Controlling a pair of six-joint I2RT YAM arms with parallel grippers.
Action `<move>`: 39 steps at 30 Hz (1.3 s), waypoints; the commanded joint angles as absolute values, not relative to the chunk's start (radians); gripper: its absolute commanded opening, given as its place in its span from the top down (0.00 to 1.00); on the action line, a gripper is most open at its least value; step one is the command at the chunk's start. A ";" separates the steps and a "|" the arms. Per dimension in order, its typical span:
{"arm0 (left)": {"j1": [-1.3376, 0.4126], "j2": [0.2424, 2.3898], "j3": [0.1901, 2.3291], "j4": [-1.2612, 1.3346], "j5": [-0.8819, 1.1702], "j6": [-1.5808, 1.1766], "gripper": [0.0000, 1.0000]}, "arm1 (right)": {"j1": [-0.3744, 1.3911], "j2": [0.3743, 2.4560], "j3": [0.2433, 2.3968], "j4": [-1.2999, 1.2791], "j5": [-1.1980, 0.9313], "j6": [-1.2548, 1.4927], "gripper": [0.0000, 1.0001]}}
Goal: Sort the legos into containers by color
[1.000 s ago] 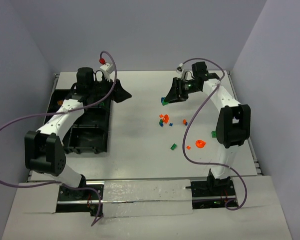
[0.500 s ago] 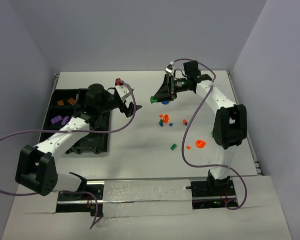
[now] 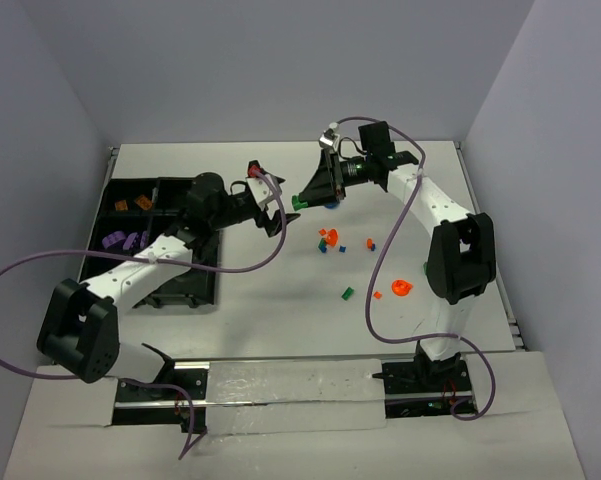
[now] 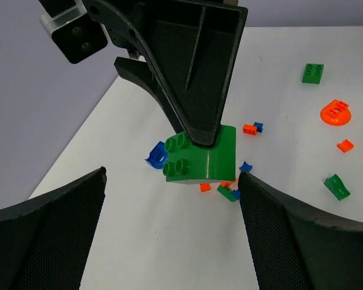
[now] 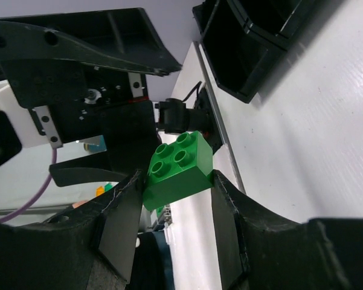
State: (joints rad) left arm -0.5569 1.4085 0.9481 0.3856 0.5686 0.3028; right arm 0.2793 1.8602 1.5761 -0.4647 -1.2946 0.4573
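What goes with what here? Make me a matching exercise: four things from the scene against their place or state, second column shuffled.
Things
1. green brick
2. left gripper
3. orange round piece
4. purple pieces

Place or state
A. lying on the table, near the right arm
B. in a compartment of the tray
C. open, holding nothing
D. clamped in the right gripper

Pairs: 1-D, 2-C, 3-A, 4-B
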 commanded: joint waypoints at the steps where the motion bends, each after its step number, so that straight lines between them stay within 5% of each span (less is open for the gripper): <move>1: -0.572 1.428 1.006 0.441 0.594 0.325 0.07 | 0.292 1.802 1.572 -0.416 -1.344 0.480 0.70; 8: -0.582 1.442 1.032 0.445 0.580 0.318 0.21 | 0.295 1.809 1.561 -0.393 -1.373 0.506 0.70; 20: -0.612 1.430 1.046 0.401 0.583 0.356 0.74 | 0.304 1.824 1.565 -0.362 -1.396 0.537 0.65; 21: -0.612 1.430 1.046 0.399 0.580 0.355 0.78 | 0.305 1.825 1.565 -0.362 -1.397 0.540 0.60; 24: -0.610 1.411 1.045 0.360 0.551 0.354 0.98 | 0.293 1.822 1.563 -0.364 -1.373 0.544 0.12; 25: -0.606 1.399 1.038 0.342 0.537 0.354 1.00 | 0.275 1.819 1.562 -0.366 -1.361 0.540 0.00; 29: -0.542 1.336 1.013 0.278 0.516 0.320 1.00 | 0.195 1.821 1.652 -0.591 -1.227 0.268 0.00; 31: -0.467 1.311 1.031 0.158 0.504 0.263 1.00 | 0.143 1.828 1.704 -0.802 -0.998 0.053 0.00; 39: -0.111 1.329 1.134 -0.060 0.497 0.163 1.00 | -0.061 1.736 1.589 -0.880 -0.753 -0.143 0.01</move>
